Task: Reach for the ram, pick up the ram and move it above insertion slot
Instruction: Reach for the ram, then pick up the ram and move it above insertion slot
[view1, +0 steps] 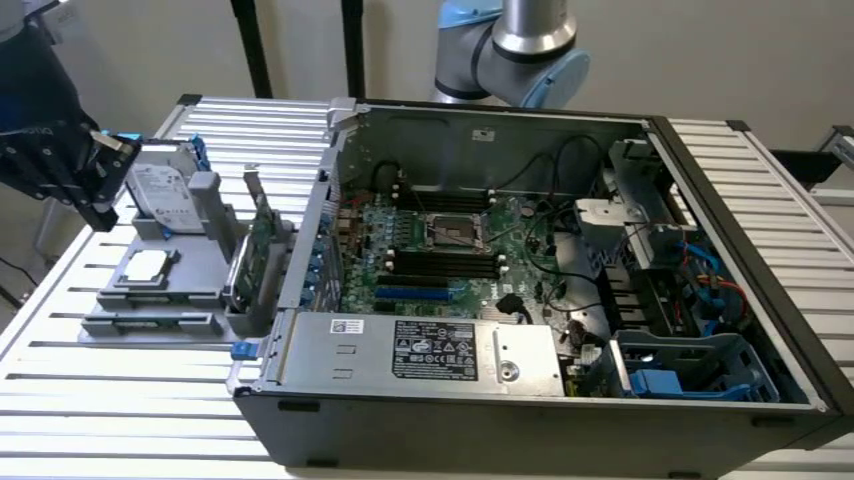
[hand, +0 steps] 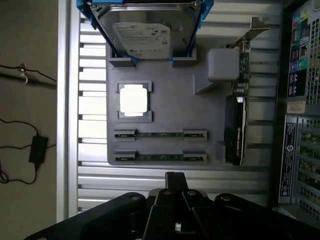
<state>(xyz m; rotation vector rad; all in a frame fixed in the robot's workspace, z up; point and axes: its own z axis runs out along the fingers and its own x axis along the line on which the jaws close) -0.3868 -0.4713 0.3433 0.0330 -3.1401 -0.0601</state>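
A fixture tray (view1: 187, 292) sat on the slatted table (view1: 107, 420), to the exterior view's left of the open computer case (view1: 507, 440). On it the hard drive (hand: 145, 30) stood at one end, the CPU (hand: 134, 100) mid-tray, two ram sticks (hand: 160, 134) side by side at the other end, the expansion card (hand: 239, 120) along the case-side edge.

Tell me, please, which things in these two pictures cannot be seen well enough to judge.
Ram sticks: wrist view shows them edge-on in the gray tray; their flat faces are hidden.
Hard drive: cut off by the wrist picture's edge; label print too small to read.
Motherboard slots: exterior view, latches too small to judge.
Claw: wrist view, a dark mass cut off by the picture's edge.
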